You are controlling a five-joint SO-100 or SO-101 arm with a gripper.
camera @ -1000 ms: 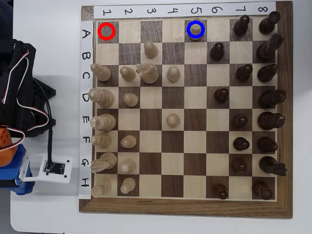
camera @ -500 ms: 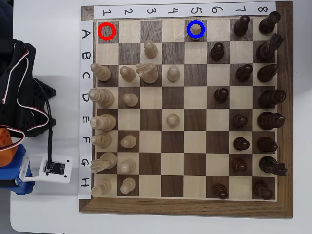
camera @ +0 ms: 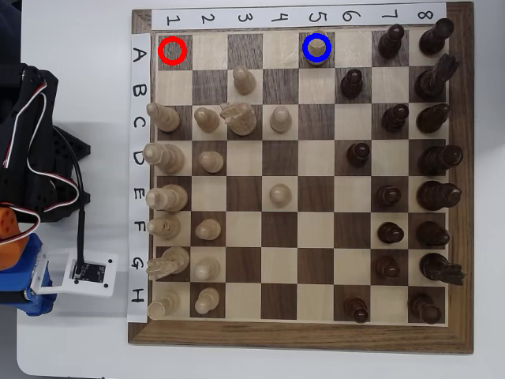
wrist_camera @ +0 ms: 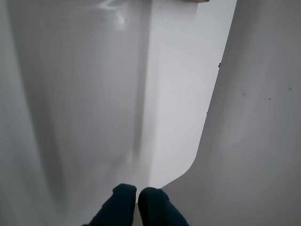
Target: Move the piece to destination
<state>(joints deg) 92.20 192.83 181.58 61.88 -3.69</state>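
The piece, short, pale cream and flat-topped, stands inside the blue ring on the destination, a dark square in row A, column 5 of the overhead view. My arm is folded at the left, off the board and far from the piece. In the wrist view my gripper shows as two dark blue fingertips pressed together at the bottom edge, shut with nothing between them, over bare white table. A bit of the board's edge, but not the piece, appears in the wrist view.
A red ring marks square A1. Pale pieces fill the board's left columns and dark brown pieces the right ones. A small black circuit board in a white frame hangs by the arm. The wrist view shows a rounded table corner.
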